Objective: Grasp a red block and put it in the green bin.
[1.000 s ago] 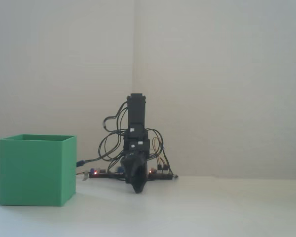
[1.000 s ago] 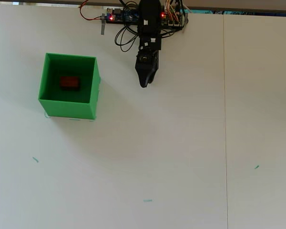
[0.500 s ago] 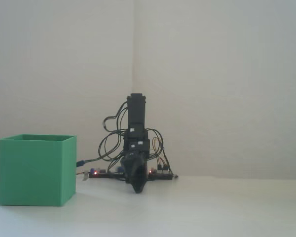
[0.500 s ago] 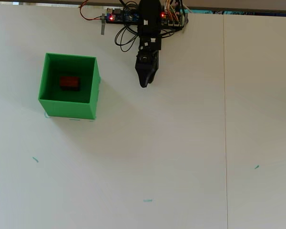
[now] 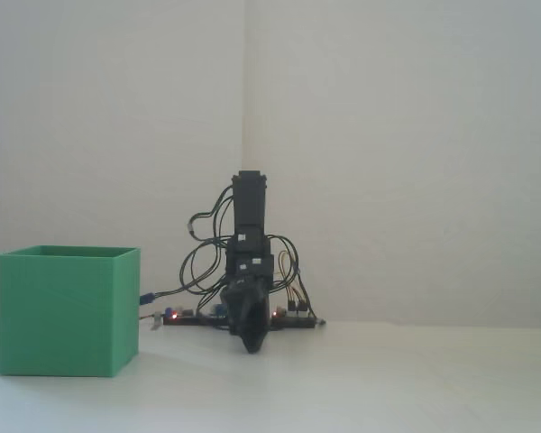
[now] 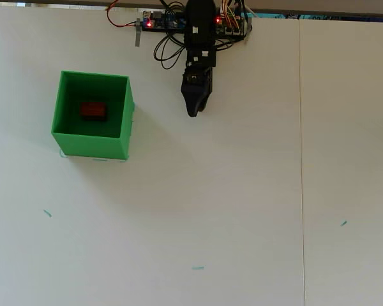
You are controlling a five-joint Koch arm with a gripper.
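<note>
The red block (image 6: 93, 110) lies on the floor of the green bin (image 6: 124, 121), seen from overhead. In the fixed view the green bin (image 5: 65, 311) stands at the left and its walls hide the block. My gripper (image 6: 192, 112) is folded down near the arm's base, to the right of the bin in the overhead view, its jaws closed to a single point with nothing between them. In the fixed view the gripper (image 5: 251, 347) hangs just above the table.
The arm's base board (image 6: 172, 22) with lit red LEDs and loose wires sits at the table's far edge. A seam (image 6: 300, 159) runs down the white table on the right. Small teal marks (image 6: 197, 268) dot the near part.
</note>
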